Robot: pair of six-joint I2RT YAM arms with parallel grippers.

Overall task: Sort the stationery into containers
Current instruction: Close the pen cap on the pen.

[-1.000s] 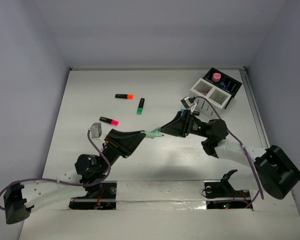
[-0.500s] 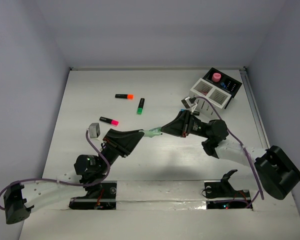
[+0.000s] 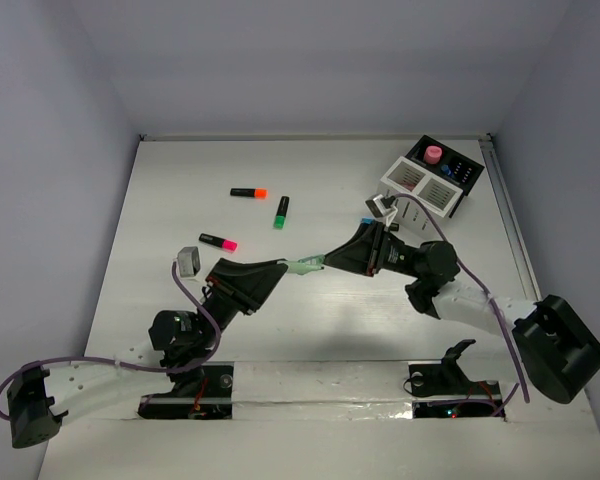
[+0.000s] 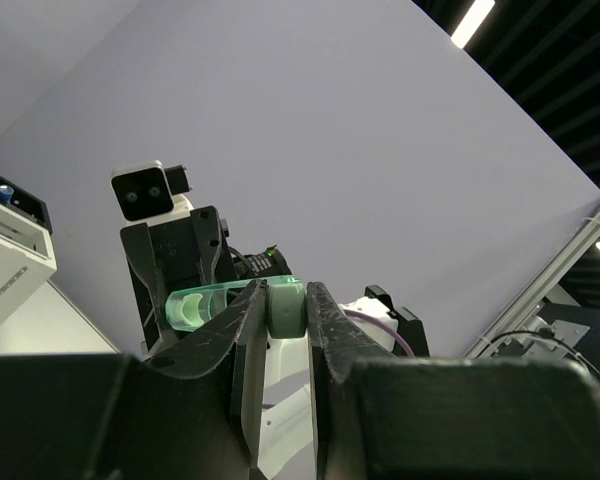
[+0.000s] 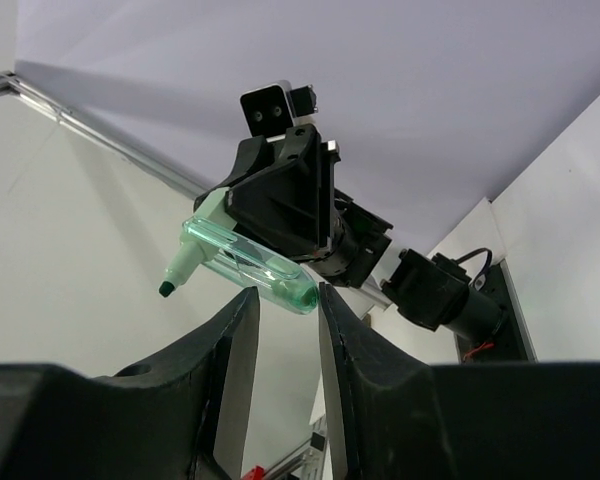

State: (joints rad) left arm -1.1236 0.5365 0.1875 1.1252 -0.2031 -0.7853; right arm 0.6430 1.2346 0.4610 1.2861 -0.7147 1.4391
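Green pen (image 3: pixel 306 266) held in the air, nearer and left of the containers (image 3: pixel 432 180). Left tool (image 4: pixel 285 300) pinches it. Right tool (image 5: pixel 288 300) brackets its end, grip unclear. Right should probably clamp firmly before left releases.

Translucent green marker (image 3: pixel 305 267) aloft mid-table. Orange-capped highlighter (image 3: pixel 248 192), green-capped highlighter (image 3: pixel 281 212) and pink-capped highlighter (image 3: pixel 218 241) lie loose. White-and-black containers (image 3: pixel 432 183) far right.
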